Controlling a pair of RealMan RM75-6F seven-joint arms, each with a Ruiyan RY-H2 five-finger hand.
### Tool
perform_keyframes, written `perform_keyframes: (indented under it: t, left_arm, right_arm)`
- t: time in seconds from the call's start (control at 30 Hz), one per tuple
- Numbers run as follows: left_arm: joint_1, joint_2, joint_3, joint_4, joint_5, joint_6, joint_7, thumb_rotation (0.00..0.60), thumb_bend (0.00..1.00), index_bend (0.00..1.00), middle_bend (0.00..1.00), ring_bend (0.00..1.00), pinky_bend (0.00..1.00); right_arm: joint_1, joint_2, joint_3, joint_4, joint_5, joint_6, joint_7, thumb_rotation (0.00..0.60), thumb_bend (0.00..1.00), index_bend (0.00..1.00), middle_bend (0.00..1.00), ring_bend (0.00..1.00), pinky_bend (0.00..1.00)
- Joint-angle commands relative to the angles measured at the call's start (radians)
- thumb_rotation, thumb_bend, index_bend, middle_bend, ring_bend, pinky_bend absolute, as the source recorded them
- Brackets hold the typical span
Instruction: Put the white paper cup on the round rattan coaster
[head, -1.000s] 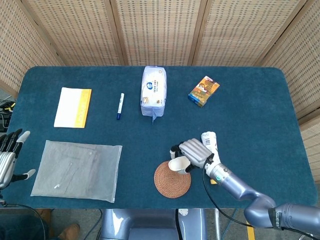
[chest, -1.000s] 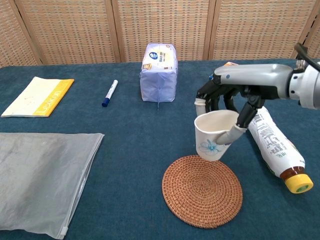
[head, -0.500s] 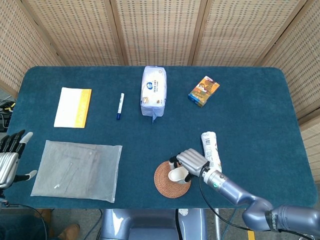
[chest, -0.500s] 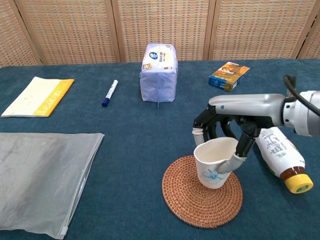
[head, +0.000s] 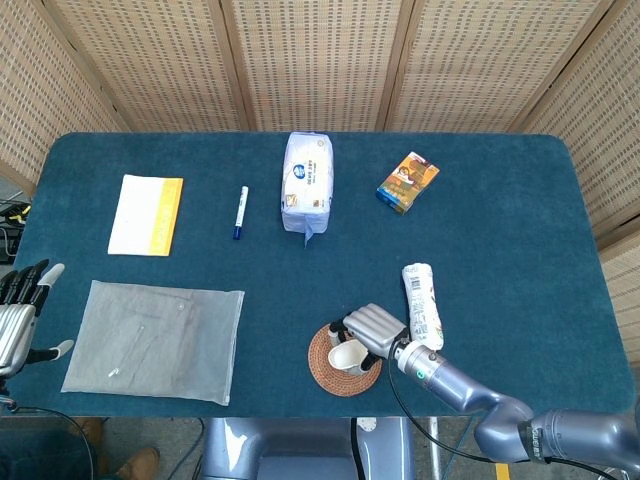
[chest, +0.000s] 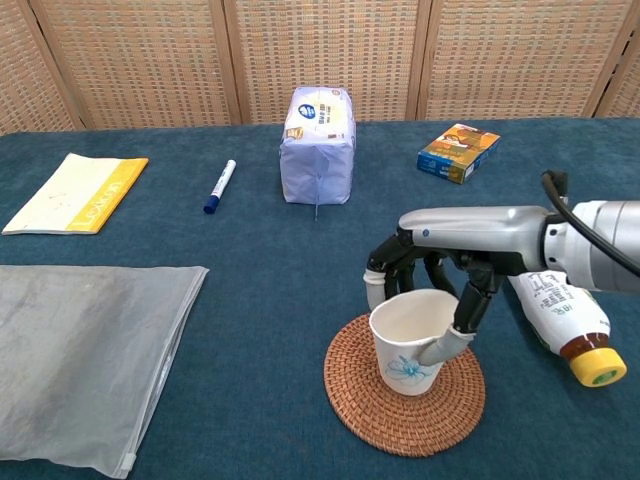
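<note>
Cup (chest: 408, 342) now sits on coaster (chest: 404, 384), right robot hand (chest: 428, 280) still gripping

paper cup (chest: 407, 340): a blue flower drawing on its side, no words.
bottle (chest: 556, 303), lying just right of the cup: rows of small dark print on a white label, too small to read.
tissue pack (chest: 319, 144), well behind the cup: a round blue logo and lines of blue print on top, not legible.
small box (chest: 458, 153), behind the cup and to its right: a colourful picture with some lettering, too blurred to make out.
notepad (chest: 78, 192), far left of the cup: faint pale lettering along its yellow strip, unreadable.
marker (chest: 219, 186), left of the tissue pack: no readable marking.
</note>
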Motion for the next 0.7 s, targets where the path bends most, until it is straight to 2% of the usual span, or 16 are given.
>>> perform_keyframes:
  t: [0.03, 0.1, 0.17, 0.43, 0.6, 0.7]
  left_arm:
    - [0.0, 0.001, 0.0, 0.0, -0.001, 0.0, -0.001, 0.6, 0.0, 0.0, 0.0, 0.0, 0.0]
    - [-0.001, 0.0, 0.0, 0.0, -0.001, -0.002, -0.001, 0.6, 0.0, 0.0, 0.0, 0.0, 0.0]
    - [-0.001, 0.0, 0.001, 0.0, -0.002, -0.003, 0.0, 0.6, 0.0, 0.0, 0.0, 0.0, 0.0]
    - [-0.001, 0.002, -0.001, 0.002, -0.005, -0.003, -0.006, 0.6, 0.0, 0.0, 0.0, 0.0, 0.0]
    - [0.003, 0.006, 0.0, 0.003, 0.0, 0.005, -0.019, 0.6, 0.0, 0.0, 0.0, 0.0, 0.0]
    - [0.011, 0.004, -0.003, 0.004, 0.004, 0.026, -0.015, 0.6, 0.0, 0.0, 0.0, 0.0, 0.0]
  right_arm:
    - [0.001, 0.0, -0.003, -0.001, -0.001, -0.003, -0.002, 0.6, 0.07, 0.23, 0.26, 0.23, 0.41]
    - [0.003, 0.004, -0.005, -0.011, 0.008, -0.017, 0.014, 0.6, 0.04, 0.15, 0.14, 0.13, 0.3]
    - [0.004, 0.007, 0.0, -0.018, 0.013, -0.019, 0.026, 0.6, 0.03, 0.14, 0.09, 0.08, 0.27]
    - [-0.01, 0.045, 0.005, -0.081, 0.023, 0.025, -0.011, 0.6, 0.03, 0.11, 0.04, 0.04, 0.21]
    - [-0.053, 0.136, -0.005, -0.174, -0.023, 0.111, -0.051, 0.6, 0.03, 0.09, 0.02, 0.0, 0.04]
    - [-0.109, 0.2, -0.016, -0.197, -0.083, 0.216, -0.069, 0.6, 0.03, 0.09, 0.01, 0.0, 0.0]
